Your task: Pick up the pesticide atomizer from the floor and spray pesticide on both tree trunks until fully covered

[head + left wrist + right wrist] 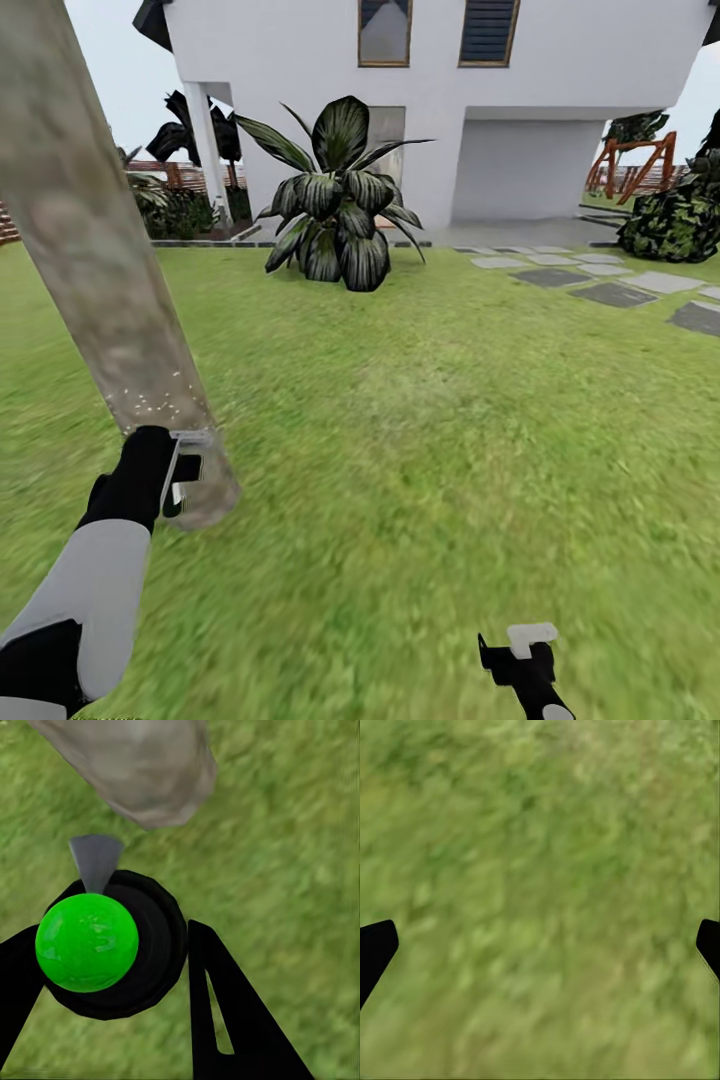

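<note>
the white house [440,110] stands at the far edge of the garden lawn [420,450], with grey stepping stones [610,280] leading off on the right side and a dark broad-leaved plant [335,200] in front of its wall. a thick grey-beige tree trunk [95,250] leans across the left of the head view, its base meeting the grass just beside the left gripper [180,480]; pale specks dot the bark low down. the left gripper's black fingers [225,1012] are closed around the pesticide atomizer [112,945], a round dark body with a bright green spot and a grey nozzle aimed at the trunk's foot, close to it but not touching. the right gripper [520,645] hangs low over bare grass, its fingers [375,949] spread wide apart and holding nothing.
</note>
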Controlling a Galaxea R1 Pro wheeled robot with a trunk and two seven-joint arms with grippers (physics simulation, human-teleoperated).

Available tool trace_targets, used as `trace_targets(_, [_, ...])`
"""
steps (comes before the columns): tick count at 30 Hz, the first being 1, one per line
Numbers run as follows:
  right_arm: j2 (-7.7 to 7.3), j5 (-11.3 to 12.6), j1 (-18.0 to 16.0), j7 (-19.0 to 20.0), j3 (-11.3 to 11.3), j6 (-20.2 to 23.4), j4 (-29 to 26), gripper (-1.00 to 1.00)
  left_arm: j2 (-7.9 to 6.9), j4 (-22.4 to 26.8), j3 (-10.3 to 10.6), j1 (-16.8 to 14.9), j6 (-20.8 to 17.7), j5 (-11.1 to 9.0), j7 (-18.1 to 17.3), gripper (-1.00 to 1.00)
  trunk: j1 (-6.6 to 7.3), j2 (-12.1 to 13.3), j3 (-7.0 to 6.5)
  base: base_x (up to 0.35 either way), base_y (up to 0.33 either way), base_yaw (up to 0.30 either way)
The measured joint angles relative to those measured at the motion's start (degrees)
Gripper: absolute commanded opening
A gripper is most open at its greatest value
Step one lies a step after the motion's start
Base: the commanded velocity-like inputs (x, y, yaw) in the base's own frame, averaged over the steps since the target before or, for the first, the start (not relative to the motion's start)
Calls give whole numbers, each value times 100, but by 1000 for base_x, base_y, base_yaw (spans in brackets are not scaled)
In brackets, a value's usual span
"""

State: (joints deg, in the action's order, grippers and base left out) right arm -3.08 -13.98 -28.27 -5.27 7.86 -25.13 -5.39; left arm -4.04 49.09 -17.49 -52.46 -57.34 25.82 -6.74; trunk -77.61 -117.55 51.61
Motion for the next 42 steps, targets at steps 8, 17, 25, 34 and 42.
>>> trace_targets(8, [0, 0, 0, 1, 0, 1, 5, 100, -263, -22, -76, 196, 69, -20, -6, -100, 0, 0, 0, 181, -209, 276])
trace_targets(17, [8, 0, 1, 2, -3, 2, 5, 100, -232, -35, -96, 503, 171, -35, -9, -100, -2, 0, 0, 15, -10, 276])
trace_targets(25, [8, 0, 1, 1, -1, 5, 4, 100, -152, -33, -63, 504, 189, -32, 3, -100, 2, 0, 0, 250, -35, 65])
trace_targets(34, [8, 0, 1, 4, 0, 1, 4, 100, -135, -30, -74, 504, 190, -28, -5, -100, -2, 0, 0, 137, -229, 0])
trace_targets(42, [5, 0, 1, 2, 0, 1, 4, 100, -143, -30, -88, 504, 190, -28, -6, -100, -3, 0, 0, -51, -275, 0])
